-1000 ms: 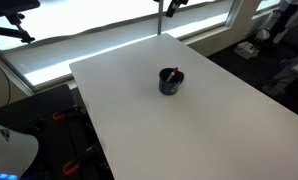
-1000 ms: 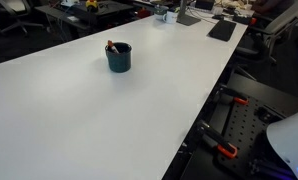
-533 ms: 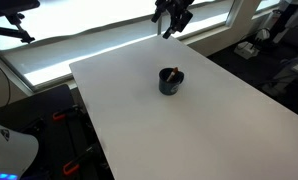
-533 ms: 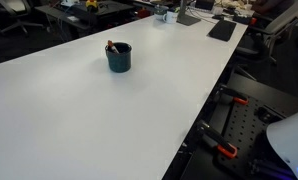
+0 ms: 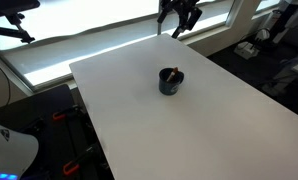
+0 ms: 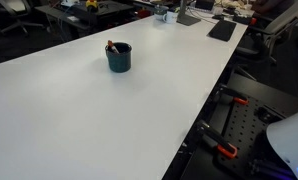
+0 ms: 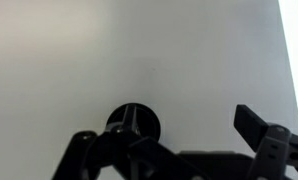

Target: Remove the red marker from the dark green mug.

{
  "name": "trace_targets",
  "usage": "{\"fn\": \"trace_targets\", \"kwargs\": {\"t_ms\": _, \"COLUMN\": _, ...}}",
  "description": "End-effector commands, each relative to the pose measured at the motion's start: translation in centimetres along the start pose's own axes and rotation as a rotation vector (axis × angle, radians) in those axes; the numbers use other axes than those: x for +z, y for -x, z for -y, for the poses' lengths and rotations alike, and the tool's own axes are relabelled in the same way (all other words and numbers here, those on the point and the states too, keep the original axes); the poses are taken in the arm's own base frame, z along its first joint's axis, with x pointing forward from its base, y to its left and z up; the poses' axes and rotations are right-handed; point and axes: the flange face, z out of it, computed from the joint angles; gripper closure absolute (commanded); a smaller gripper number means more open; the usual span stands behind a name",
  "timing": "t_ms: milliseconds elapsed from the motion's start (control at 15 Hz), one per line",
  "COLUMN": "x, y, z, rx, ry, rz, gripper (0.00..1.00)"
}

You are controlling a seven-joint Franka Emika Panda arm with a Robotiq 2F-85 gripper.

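The dark green mug [image 5: 171, 82] stands upright in the middle of the white table [image 5: 219, 130]. It also shows in the other exterior view [image 6: 119, 58]. The red marker [image 5: 170, 73] leans inside the mug, its tip poking above the rim [image 6: 111, 46]. My gripper [image 5: 178, 16] hangs high above the table's far edge, well away from the mug, open and empty. In the wrist view the mug [image 7: 134, 122] is a dark circle at the bottom, partly behind my left finger. The marker's colour does not show there.
A bright window strip [image 5: 89, 45] runs behind the table's far edge. Black desks and equipment [image 6: 221, 30] stand beyond the table. A black stand with orange clamps [image 6: 229, 140] is beside the table's edge.
My gripper has come down into the exterior view from the top edge and shifted slightly right. The mug and marker have not moved.
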Motion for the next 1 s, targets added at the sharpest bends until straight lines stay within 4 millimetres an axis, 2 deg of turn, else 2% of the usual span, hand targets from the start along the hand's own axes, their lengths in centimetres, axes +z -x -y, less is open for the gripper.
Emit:
{"fn": "trace_targets", "kwargs": {"t_ms": 0, "x": -1.6, "y": -1.8, "z": 0.1, "rx": -0.140, "ry": 0.114, "rz": -0.006, "gripper": 0.00}}
{"fn": "trace_targets", "kwargs": {"t_ms": 133, "x": -1.4, "y": -2.7, "z": 0.5, "rx": -0.260, "ry": 0.139, "rz": 0.004, "gripper": 0.00}}
{"fn": "trace_targets", "kwargs": {"t_ms": 400, "x": 0.6, "y": -3.9, "z": 2.0, "rx": -0.477, "ry": 0.180, "rz": 0.060, "gripper": 0.00}}
{"fn": "trace_targets", "kwargs": {"t_ms": 467, "x": 0.5, "y": -3.7, "z": 1.4, "rx": -0.400, "ry": 0.154, "rz": 0.023, "gripper": 0.00}}
{"fn": "trace_targets", "kwargs": {"t_ms": 600, "x": 1.2, "y": -4.1, "z": 1.5, "rx": -0.412, "ry": 0.154, "rz": 0.036, "gripper": 0.00}}
{"fn": "trace_targets", "kwargs": {"t_ms": 933, "x": 1.1, "y": -4.1, "z": 1.1, "rx": -0.407, "ry": 0.152, "rz": 0.034, "gripper": 0.00}}
